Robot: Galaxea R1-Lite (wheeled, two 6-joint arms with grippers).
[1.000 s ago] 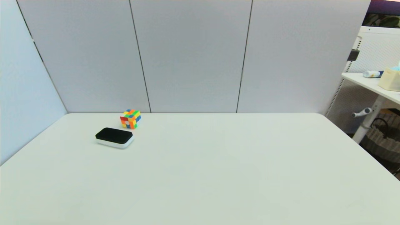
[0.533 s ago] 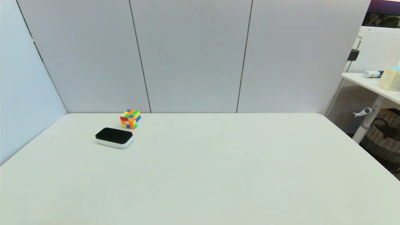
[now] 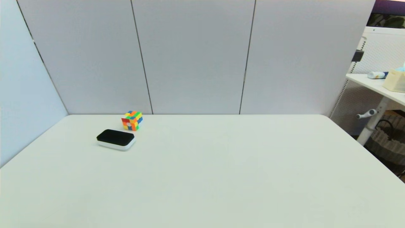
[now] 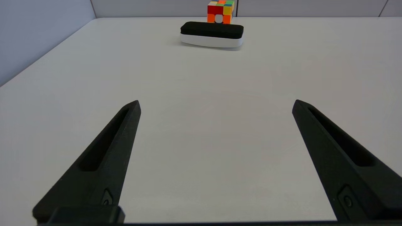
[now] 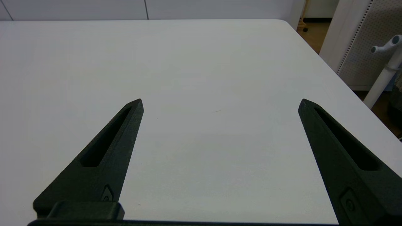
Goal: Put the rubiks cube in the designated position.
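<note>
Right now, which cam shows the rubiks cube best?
Head view: the rubiks cube shows whole, top and two sides, behind the black-topped pad. In the left wrist view the pad hides the cube's base and the frame crops its top. The right wrist view misses it.

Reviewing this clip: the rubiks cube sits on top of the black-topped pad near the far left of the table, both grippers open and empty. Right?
Not quite. The rubiks cube stands on the table just behind the black-topped pad, not on it; the head view shows this. The left gripper and right gripper are indeed open and empty.
</note>
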